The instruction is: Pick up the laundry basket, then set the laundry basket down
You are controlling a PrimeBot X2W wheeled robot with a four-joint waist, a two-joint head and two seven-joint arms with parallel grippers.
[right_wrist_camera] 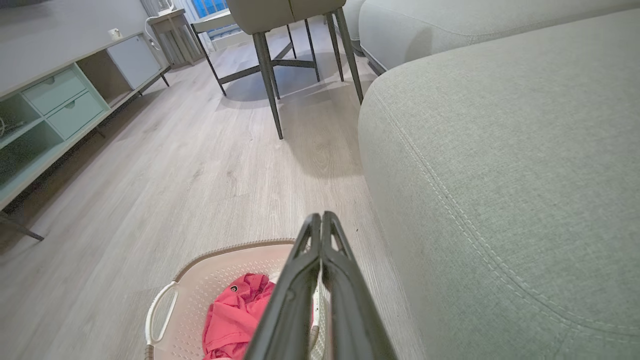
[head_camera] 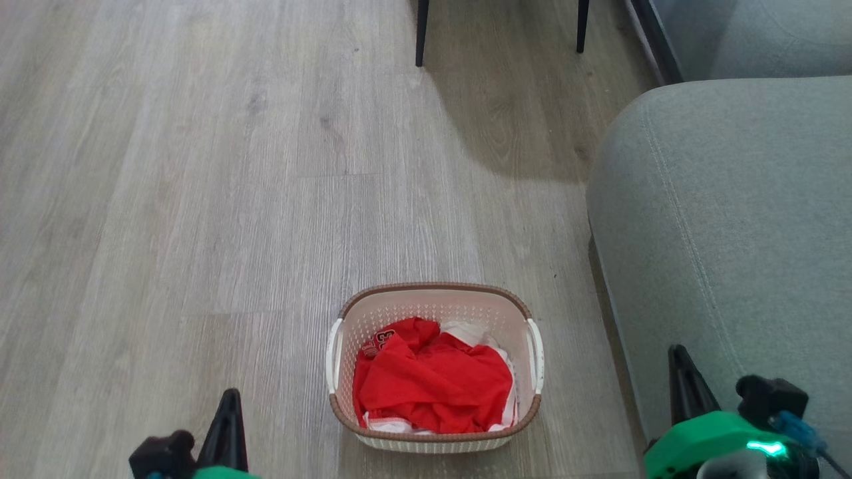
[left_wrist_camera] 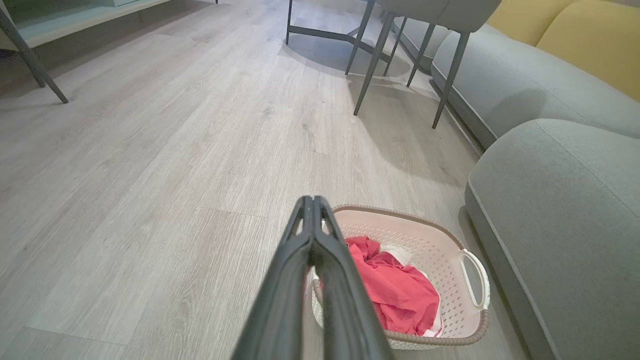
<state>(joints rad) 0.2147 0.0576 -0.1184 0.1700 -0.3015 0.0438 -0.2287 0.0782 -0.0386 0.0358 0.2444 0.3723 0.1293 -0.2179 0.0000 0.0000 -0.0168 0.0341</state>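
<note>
The laundry basket (head_camera: 436, 301), cream-white with a brown rim and white side handles, stands on the wood floor, holding red and white clothes. In the head view my left gripper (head_camera: 229, 399) is low at the left, well clear of the basket's left handle, and my right gripper (head_camera: 679, 356) is low at the right, over the sofa's edge. Both are shut with nothing in them. The left wrist view has the basket (left_wrist_camera: 450, 240) lying past and to the right of my shut left gripper (left_wrist_camera: 312, 200). The right wrist view has the basket (right_wrist_camera: 210, 280) below-left of my shut right gripper (right_wrist_camera: 320, 217).
A grey sofa (head_camera: 725, 219) runs along the right, close to the basket's right side. Dark chair legs (head_camera: 421, 33) stand on the floor farther ahead. A low cabinet with drawers (right_wrist_camera: 55, 100) lines the far left wall. Open wood floor (head_camera: 200, 199) stretches to the left of the basket.
</note>
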